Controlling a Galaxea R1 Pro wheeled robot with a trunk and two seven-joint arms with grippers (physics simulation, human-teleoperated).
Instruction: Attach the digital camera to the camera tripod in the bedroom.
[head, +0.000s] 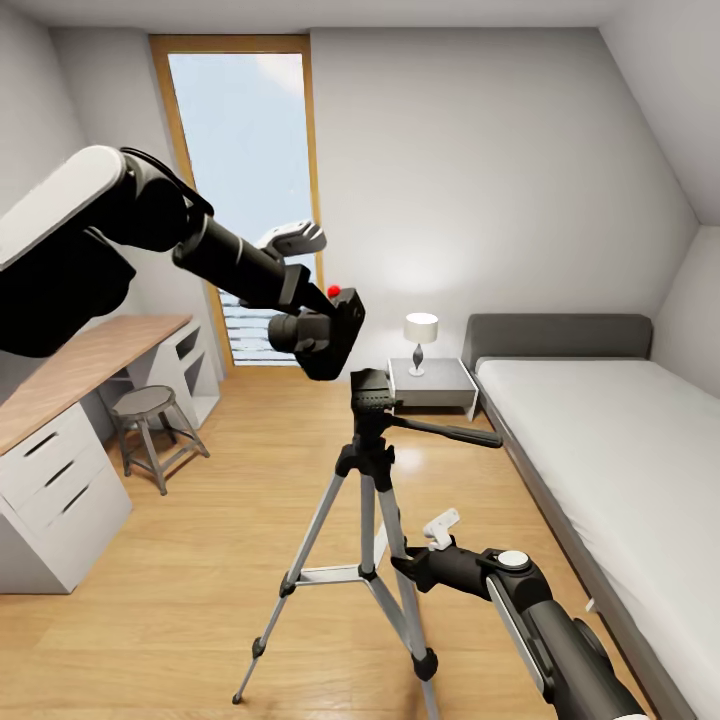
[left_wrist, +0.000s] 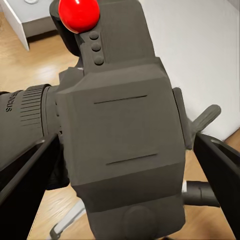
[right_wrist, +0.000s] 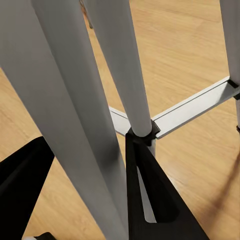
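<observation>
Holding the small black DSLR-style digital camera (head: 322, 330) just above and slightly to the left of the black head of the tall silver-legged camera tripod (head: 371, 392), the left gripper (head: 318, 322) has its dark fingers (left_wrist: 30, 165) pressed on either side of the camera body; lens points left in the head view, red button up. No contact between camera base and tripod head is evident; a small gap appears to remain. The right gripper (head: 410, 567) sits low at a silver tripod leg (right_wrist: 80, 115), with one leg running between its black fingers (right_wrist: 150, 200); whether the fingers actually press the leg or merely straddle it cannot be told. The tripod stands on the light wood floor (head: 200, 560) between the white drawer desk with wooden top (head: 60, 470) and the grey bed (head: 610, 440), near a short grey metal stool (head: 150, 420). Judged step: final alignment and lowering onto the mount. Risks: camera offset from the head, so a straight descent could land on the edge and slip off; downward push could tip or slide the tripod if the right gripper is not bracing; the long black pan handle (head: 450, 432) may snag the camera on approach.
</observation>
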